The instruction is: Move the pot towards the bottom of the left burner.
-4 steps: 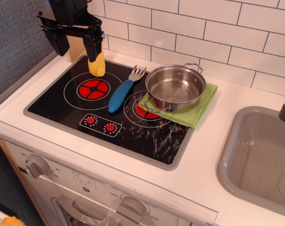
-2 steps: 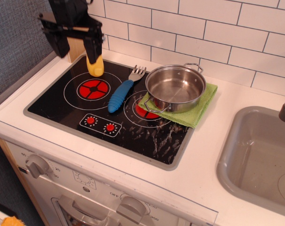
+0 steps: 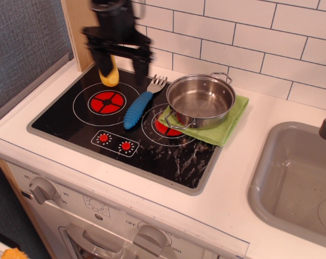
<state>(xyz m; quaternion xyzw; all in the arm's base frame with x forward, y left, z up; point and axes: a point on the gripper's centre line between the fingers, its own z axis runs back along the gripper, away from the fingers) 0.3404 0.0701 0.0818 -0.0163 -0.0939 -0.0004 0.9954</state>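
Observation:
The shiny steel pot (image 3: 200,100) with two wire loop handles sits on a green cloth (image 3: 226,125) over the right burner, upright and empty. The left burner (image 3: 106,102) is a red segmented disc with white rings on the black cooktop (image 3: 168,154). My gripper (image 3: 120,63) is black, open and empty. It hangs above the back of the cooktop, between the left burner and the pot, well left of the pot and blurred from motion.
A blue-handled fork (image 3: 140,103) lies between the two burners. A yellow object (image 3: 110,77) lies at the back edge of the left burner, partly behind my fingers. A grey sink (image 3: 297,183) is at the right. Tiled wall runs behind.
My gripper has moved right, from above the cooktop's back left corner to over the gap between the burners. The pot, fork and cloth have not moved.

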